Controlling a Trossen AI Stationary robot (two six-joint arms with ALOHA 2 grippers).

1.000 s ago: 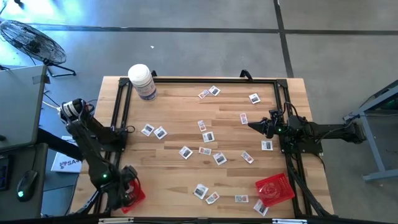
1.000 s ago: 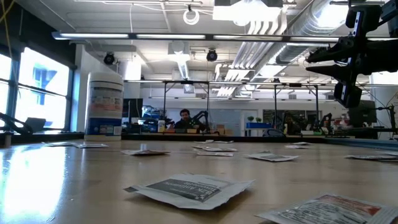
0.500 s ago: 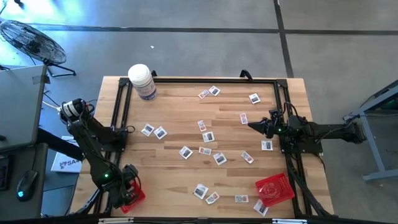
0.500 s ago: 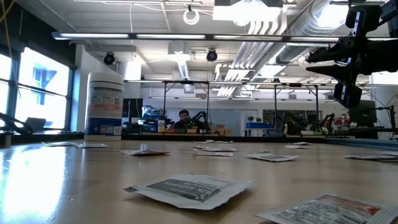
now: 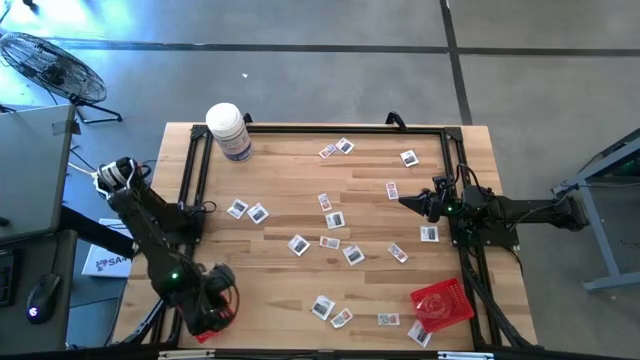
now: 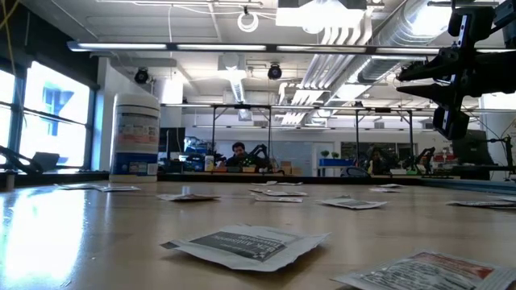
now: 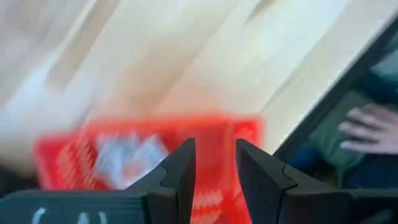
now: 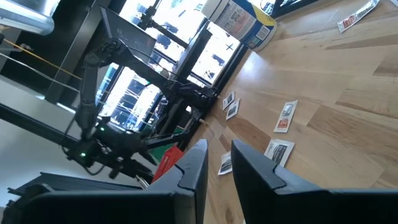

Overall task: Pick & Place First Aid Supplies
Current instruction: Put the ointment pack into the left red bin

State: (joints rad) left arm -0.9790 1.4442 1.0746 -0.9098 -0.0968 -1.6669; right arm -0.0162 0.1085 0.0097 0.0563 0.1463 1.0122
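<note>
Now that its fingers have spread apart, the left gripper (image 7: 211,171) holds nothing and hangs right above the red tray (image 7: 68,155) at the near left corner of the table. A moment ago those fingers were pinched tight, and the arm sat a bit more to the side. Just under the gripper, inside that tray, something white (image 7: 127,158) shows through the blur. It looks like a packet that has just been let go, so one more supply is likely put away.

Farther out from the gripper, across the wooden table (image 5: 290,290), many small white packets (image 5: 322,307) lie flat and spread apart, so lots of work is left. A white bottle (image 5: 229,131) stands far off at the back.

Way over on the other side, the right gripper (image 5: 408,202) waits in the air, its fingers a little apart and empty. A second red tray (image 5: 441,303) sits near it.
</note>
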